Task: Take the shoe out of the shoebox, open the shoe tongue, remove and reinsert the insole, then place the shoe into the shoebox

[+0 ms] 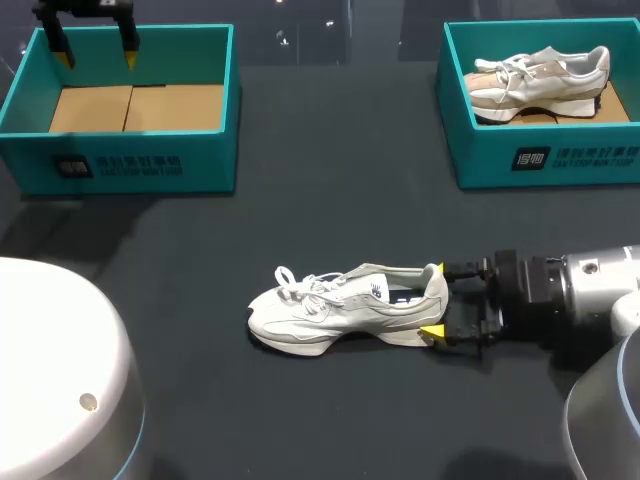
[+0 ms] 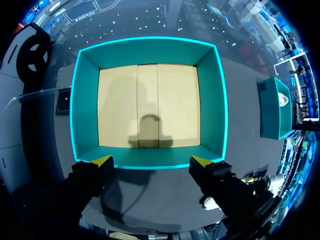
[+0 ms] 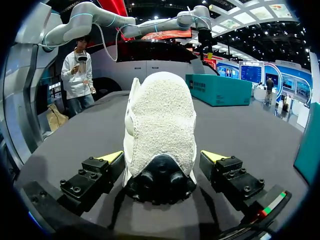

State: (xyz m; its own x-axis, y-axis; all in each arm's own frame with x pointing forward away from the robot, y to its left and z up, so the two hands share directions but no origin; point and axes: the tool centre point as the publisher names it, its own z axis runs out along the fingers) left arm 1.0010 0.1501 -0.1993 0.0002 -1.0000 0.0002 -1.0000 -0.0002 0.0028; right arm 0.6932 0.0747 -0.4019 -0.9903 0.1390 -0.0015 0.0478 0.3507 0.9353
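Note:
A white and grey shoe (image 1: 340,308) lies on its sole in the middle of the dark table, toe pointing left. My right gripper (image 1: 435,300) stands open around the shoe's heel (image 3: 160,135), one yellow fingertip on each side, with a gap to both. A teal shoebox (image 1: 125,100) with a bare cardboard floor stands at the back left. My left gripper (image 1: 95,48) hangs open above that shoebox (image 2: 147,102), holding nothing. A second teal shoebox (image 1: 545,100) at the back right holds another white shoe (image 1: 540,82).
The table is dark and matte. My left arm's white base (image 1: 60,370) fills the near left corner, and my right arm's grey body (image 1: 600,390) takes up the near right corner.

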